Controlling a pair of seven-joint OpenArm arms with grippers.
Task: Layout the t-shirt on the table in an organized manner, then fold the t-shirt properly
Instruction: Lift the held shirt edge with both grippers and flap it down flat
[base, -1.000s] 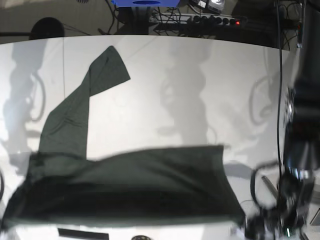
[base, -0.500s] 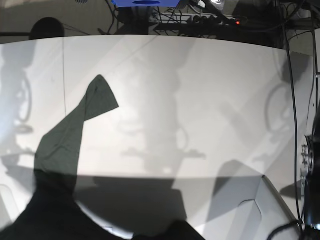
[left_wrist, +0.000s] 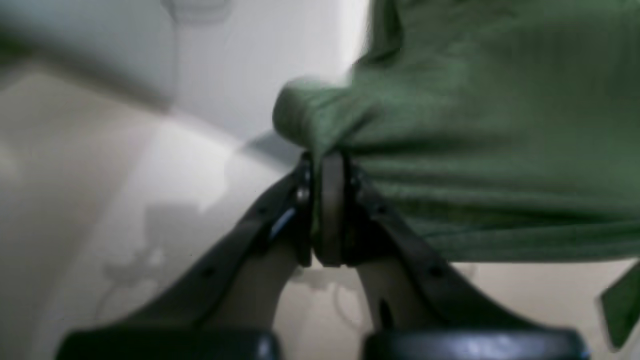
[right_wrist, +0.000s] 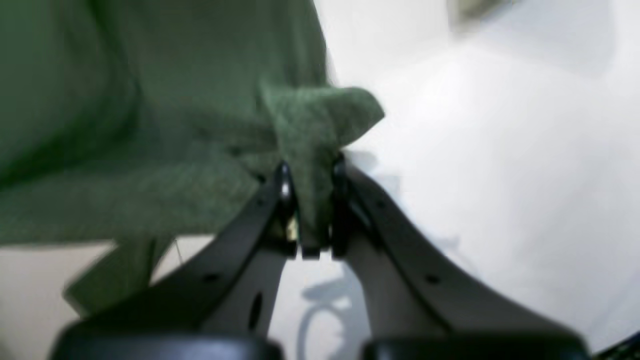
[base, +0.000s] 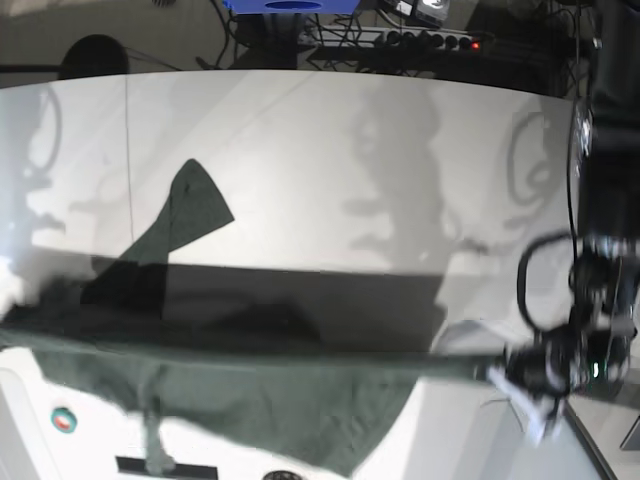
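Observation:
The dark green t-shirt (base: 260, 390) hangs stretched in the air across the front of the base view, its lower part drooping to a point. One sleeve (base: 190, 208) still trails on the white table (base: 400, 170). My left gripper (left_wrist: 327, 165) is shut on a bunched corner of the t-shirt (left_wrist: 475, 125); in the base view it (base: 510, 375) sits at the cloth's right end. My right gripper (right_wrist: 310, 175) is shut on another bunched fold of the t-shirt (right_wrist: 150, 125). In the base view the right gripper is hidden past the left edge.
A thin dark seam (base: 127, 150) runs down the table's left side. Behind the far edge lie cables and a power strip (base: 430, 40). A round red-and-teal button (base: 62, 420) shows on the white front at lower left. The left arm's cables (base: 545, 280) loop at right.
The shirt's body, low at the front a second ago, then dropped mostly out of sight, now hangs pulled taut between the grippers. The trailing sleeve has slid toward me. The left arm is again at lower right.

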